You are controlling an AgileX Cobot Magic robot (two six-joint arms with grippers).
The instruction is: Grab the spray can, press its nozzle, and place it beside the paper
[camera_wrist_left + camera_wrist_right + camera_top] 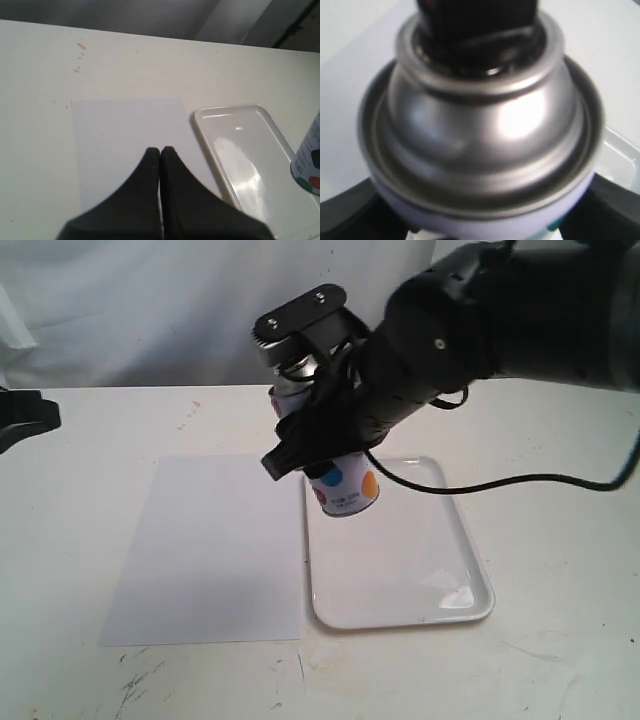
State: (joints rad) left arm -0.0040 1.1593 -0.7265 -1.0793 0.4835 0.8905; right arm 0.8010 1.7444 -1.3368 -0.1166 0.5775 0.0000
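The right gripper (318, 445) clamps the spray can (343, 490) around its labelled body, tilted above the tray (420, 560). Likely light, stiff, slick; hold there. On the left gripper (160, 152) the jaws meet, empty.

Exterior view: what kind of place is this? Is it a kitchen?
Probably a robot lab bench, not a kitchen: a scuffed white table, a plain white cloth backdrop, and the black right gripper holding a small dotted white spray can.
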